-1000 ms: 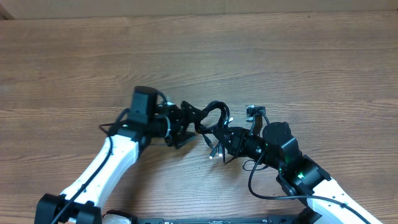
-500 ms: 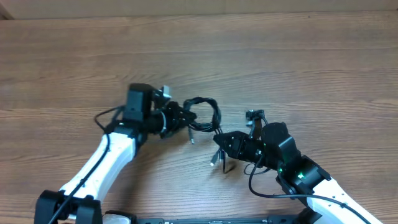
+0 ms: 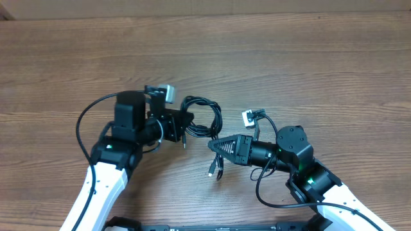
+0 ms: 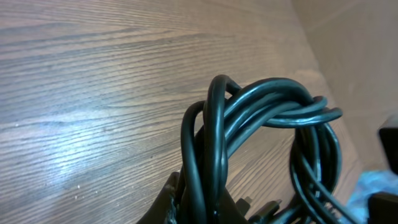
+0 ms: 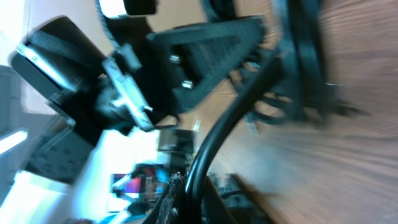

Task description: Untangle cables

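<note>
The cables [image 3: 204, 117] are a looped bundle of thin black cords hanging between my two grippers near the middle of the table. My left gripper [image 3: 185, 126] is shut on the bundle's left side. In the left wrist view the cords [image 4: 267, 115] rise in a twisted loop from between its fingertips [image 4: 171, 205]. My right gripper [image 3: 212, 145] points left and is shut on one strand [image 5: 217, 140], which runs up from its jaws toward the bundle. Two plug ends [image 3: 215, 171] dangle below the right gripper's tip.
The wooden table [image 3: 308, 58] stretches wide behind and to both sides. Thick black arm wires [image 3: 260, 186] loop beside the left arm [image 3: 82, 125] and under the right arm. The left gripper's body [image 5: 211, 43] fills the top of the right wrist view.
My left gripper has shut on the bundle and drawn back to the left with it. The bundle has spread out, and the right gripper now points more to the left.
</note>
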Controlling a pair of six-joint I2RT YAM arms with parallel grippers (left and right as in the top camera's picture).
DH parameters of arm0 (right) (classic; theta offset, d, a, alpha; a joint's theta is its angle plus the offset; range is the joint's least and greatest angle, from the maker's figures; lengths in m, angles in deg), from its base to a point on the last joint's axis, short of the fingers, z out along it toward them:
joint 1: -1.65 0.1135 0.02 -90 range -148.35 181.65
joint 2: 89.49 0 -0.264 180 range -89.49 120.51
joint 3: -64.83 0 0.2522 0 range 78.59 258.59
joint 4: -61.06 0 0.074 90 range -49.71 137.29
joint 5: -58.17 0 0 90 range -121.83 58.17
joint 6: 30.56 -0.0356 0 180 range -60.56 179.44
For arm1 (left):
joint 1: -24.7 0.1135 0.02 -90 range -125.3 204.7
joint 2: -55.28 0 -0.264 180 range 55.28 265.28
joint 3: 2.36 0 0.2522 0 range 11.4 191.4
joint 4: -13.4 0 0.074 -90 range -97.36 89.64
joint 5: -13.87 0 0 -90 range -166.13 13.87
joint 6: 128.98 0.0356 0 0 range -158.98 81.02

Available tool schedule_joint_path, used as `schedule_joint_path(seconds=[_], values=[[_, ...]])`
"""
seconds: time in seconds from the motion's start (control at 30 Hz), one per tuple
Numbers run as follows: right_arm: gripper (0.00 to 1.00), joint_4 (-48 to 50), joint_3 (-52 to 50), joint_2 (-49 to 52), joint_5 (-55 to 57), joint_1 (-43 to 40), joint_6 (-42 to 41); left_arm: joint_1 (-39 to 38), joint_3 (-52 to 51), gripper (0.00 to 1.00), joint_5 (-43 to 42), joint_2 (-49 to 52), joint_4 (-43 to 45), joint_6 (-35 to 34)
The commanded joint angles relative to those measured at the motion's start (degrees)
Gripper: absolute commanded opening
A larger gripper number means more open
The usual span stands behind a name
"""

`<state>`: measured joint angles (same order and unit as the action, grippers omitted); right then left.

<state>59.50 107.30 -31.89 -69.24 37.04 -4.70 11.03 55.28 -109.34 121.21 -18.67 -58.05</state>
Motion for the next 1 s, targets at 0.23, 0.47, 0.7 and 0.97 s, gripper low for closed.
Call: schedule_joint_path(seconds=[0.23,0.47,0.7,0.97], values=[[0.04,-1.2,0.61,1.6,13.73,0.22,-9.35,-5.49,0.96,0.04,-1.01,-0.39,-1.2,3.45],[0.04,-2.34,0.61,6.95,23.02,0.22,-9.33,-5.49,0.98,0.04,-16.87,-0.46,-1.42,4.11],[0.04,-1.81,0.61,8.7,29.31,-0.72,-8.92,-5.49,0.96,0.05,-21.77,-0.46,-9.68,13.05],[0.04,-1.86,0.61,8.7,31.76,-2.58,-8.92,-5.49,0.96,0.04,-36.09,-0.46,-10.29,20.85]])
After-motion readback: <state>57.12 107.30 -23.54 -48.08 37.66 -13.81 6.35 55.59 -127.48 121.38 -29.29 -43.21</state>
